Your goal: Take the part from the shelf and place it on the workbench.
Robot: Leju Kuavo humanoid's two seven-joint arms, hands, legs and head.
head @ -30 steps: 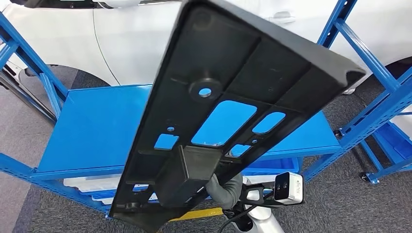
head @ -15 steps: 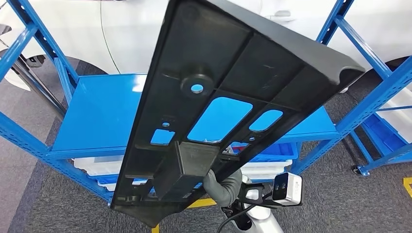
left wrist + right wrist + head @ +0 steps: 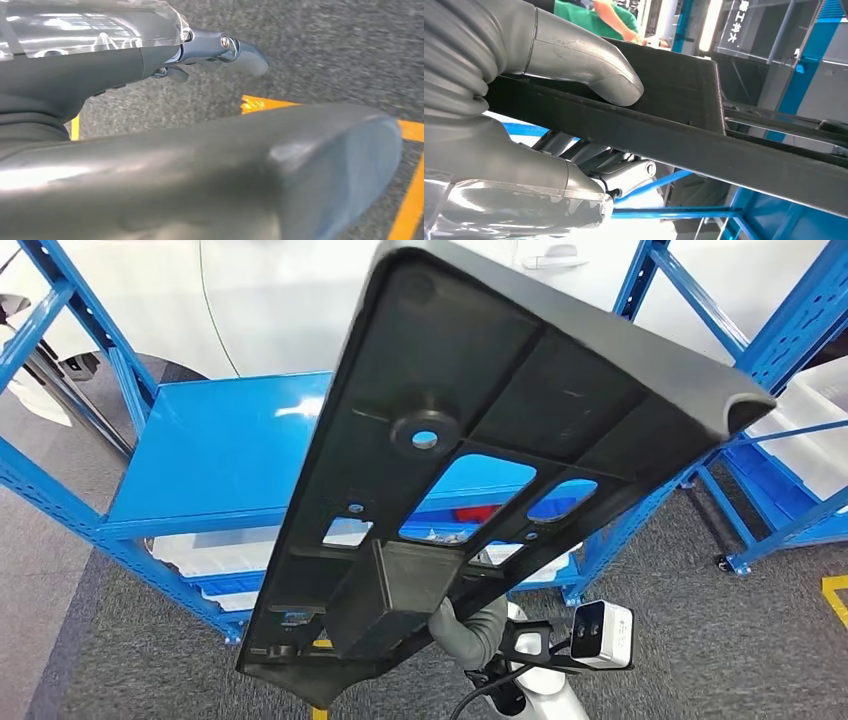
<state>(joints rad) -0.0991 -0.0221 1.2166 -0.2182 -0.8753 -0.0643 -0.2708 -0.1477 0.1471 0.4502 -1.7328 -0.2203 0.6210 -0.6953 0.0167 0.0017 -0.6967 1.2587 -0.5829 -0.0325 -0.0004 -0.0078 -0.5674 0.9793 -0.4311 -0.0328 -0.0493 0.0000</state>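
A long black plastic part (image 3: 520,390) with several cut-outs and a box-shaped boss rises tilted across the head view, hiding much of the scene behind it. My right hand (image 3: 470,630) grips its lower edge from underneath. In the right wrist view the thumb (image 3: 589,65) presses on the part's flat rim (image 3: 704,145), with the other fingers curled beneath it. My left hand (image 3: 200,165) hangs over grey carpet with nothing in it, its thumb and fingers (image 3: 220,50) apart.
The blue shelf (image 3: 220,460) stands just ahead, with white bins (image 3: 215,555) on its lower level. A white car (image 3: 290,300) is behind it. Another blue rack (image 3: 790,330) stands at the right. Yellow tape (image 3: 835,590) marks the carpet. A person in green (image 3: 594,12) stands farther off.
The whole picture has shifted, so the camera has moved: the shelf looks narrower and more of the right-hand rack has come into view. The part stays in my right hand.
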